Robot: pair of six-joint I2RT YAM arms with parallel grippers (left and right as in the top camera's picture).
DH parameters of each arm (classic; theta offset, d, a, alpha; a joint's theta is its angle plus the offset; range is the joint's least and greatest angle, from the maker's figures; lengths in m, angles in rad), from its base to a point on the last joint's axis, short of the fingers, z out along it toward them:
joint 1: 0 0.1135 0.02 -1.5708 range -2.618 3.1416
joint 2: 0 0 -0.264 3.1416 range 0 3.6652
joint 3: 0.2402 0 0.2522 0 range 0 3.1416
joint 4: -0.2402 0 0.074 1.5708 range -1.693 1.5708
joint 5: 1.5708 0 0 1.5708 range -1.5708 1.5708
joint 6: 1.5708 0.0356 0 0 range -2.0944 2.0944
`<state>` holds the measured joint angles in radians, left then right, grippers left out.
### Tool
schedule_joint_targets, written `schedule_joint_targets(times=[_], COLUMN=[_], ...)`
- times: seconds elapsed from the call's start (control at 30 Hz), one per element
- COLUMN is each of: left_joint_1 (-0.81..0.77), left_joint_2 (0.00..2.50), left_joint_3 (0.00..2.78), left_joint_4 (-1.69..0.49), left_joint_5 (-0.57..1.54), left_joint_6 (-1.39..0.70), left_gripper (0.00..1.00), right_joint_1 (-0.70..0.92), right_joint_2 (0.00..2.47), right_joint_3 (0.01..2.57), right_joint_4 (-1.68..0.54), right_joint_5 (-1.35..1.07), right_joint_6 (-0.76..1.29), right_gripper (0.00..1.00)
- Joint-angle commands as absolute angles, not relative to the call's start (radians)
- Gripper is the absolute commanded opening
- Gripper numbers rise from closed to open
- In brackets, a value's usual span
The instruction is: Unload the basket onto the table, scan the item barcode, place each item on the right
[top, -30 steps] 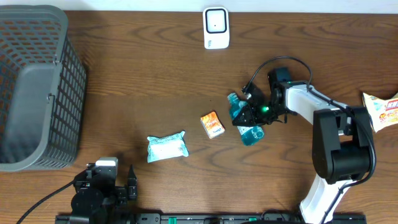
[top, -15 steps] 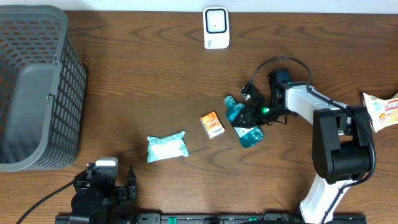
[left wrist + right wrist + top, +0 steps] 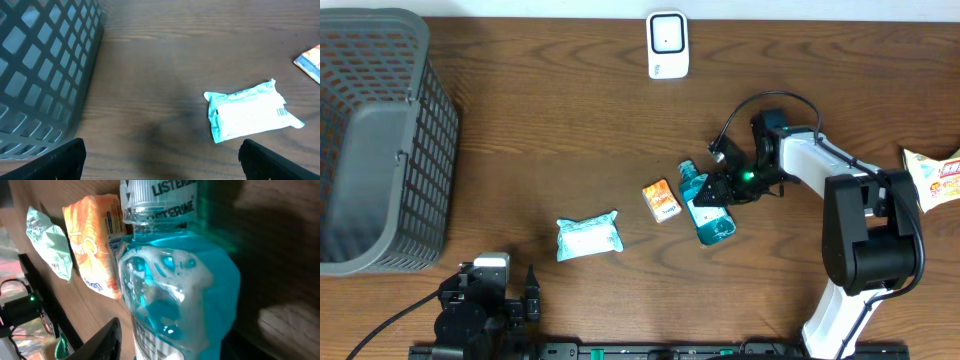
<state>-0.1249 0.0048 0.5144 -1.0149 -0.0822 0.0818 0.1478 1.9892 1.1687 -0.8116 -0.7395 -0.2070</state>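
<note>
A bottle of blue mouthwash (image 3: 708, 210) lies flat on the wooden table, its white cap (image 3: 688, 170) pointing up-left. My right gripper (image 3: 728, 189) sits over the bottle's upper right side. In the right wrist view the bottle (image 3: 175, 280) fills the space between the jaws of the right gripper (image 3: 195, 350). The one black finger (image 3: 102, 342) that shows stands a little off its side, so the gripper is open. The white scanner (image 3: 667, 45) stands at the far edge. My left gripper (image 3: 165, 167) is wide open and holds nothing.
An orange packet (image 3: 662, 200) lies just left of the bottle. A white and teal packet (image 3: 588, 238) lies further left, also in the left wrist view (image 3: 250, 111). A grey basket (image 3: 370, 140) fills the left side. A snack bag (image 3: 935, 178) lies at the right edge.
The right jaws have widened and let the bottle go. The bottle has shifted down-left and settled flat beside the orange packet. The left arm has not moved.
</note>
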Motion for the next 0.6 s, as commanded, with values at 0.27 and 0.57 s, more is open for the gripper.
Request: schedule_joint_targets(times=[0.27,0.57], left_joint_1=[-0.123,-0.123], left_joint_2=[0.006,0.006], left_joint_3=[0.514,0.514], left_joint_4=[-1.016,-1.016], left_joint_5=[-0.091,-0.091], left_joint_6=[0.081,0.081], left_gripper=[0.98,0.98], right_joint_1=[0.145,0.146], right_joint_2=[1.993,1.989], right_joint_3=[1.254,1.399], right_joint_4=[-0.823,-1.021], right_joint_5=[-0.709,-0.523], right_joint_6=[-0.193,-0.128], right_gripper=[0.56,0.58])
